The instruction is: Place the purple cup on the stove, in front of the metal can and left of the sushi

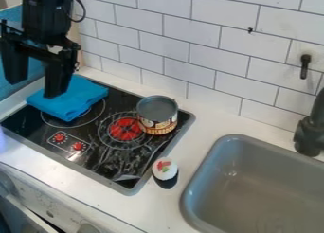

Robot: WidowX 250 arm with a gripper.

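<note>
**Blue cloth (68, 98) on the hob (136, 154), open gripper (36, 86) beside it: what could bite?**

So the cloth is lying folded and a bit rumpled around 10 o'clock in the camera view, lapping over part of a burner ring on the black hob. The gripper hangs just past its 11 o'clock side, fingers spread wide with nothing pinched between them. One fingertip overlaps the cloth's edge from this angle, but I honestly can't tell if it's touching.

My main worry would be the layers. If the fingers closed on just the top fold, the rest could unroll and drag. Go in too shallow and they'd probably slip off soft fabric; too deep and a tip could jab the hard glass.

From the cloth, the red burner mark (125, 129) sits at 4 o'clock, with a tin can (157, 115) upright between 3 and 4, overlapping the burner's outer ring. A trailing corner swung low that way could knock the can over, imo. The two red knobs (69, 141) are at 6 o'clock, where loose fabric might snag if they stick up at all.

Further out, the toy sushi roll (166, 170) is between 4 and 5, right by the hob's rim. Small thing, easy to bump. Past it is the grey sink (253, 180), so a hard nudge could tip it in.
</note>
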